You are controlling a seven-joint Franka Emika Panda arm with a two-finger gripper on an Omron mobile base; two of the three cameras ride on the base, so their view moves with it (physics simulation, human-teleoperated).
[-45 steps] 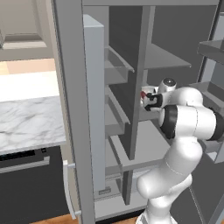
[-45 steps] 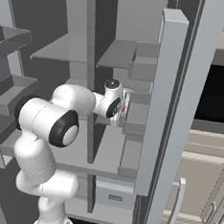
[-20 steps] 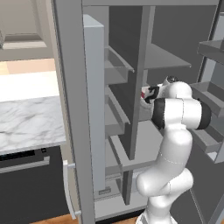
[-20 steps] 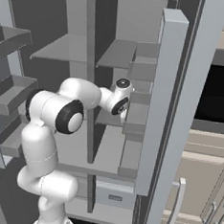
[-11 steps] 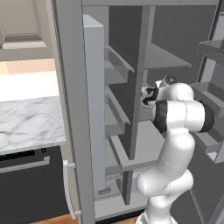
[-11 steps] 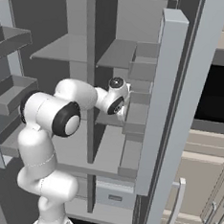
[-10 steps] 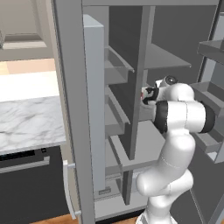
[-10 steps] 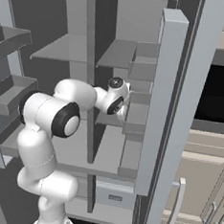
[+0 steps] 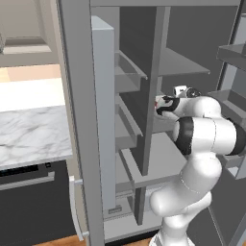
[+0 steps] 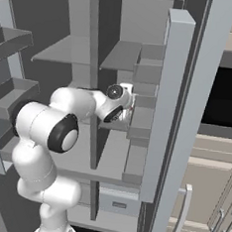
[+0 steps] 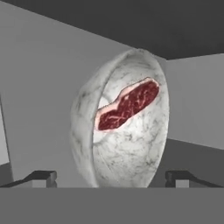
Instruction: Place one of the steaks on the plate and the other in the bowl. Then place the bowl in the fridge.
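bowl (image 11: 131, 148), mottled whitish-grey, marbled red steak (image 11: 127, 105) inside

I see a whitish-grey bowl (image 11: 127, 131) with mottled veining, holding a dark red steak (image 11: 129, 104) marbled with white and edged pale pink. The fridge (image 9: 158, 158) shows flat grey shelves and walls; beside it, a white counter (image 9: 29, 129) veined in grey marble.
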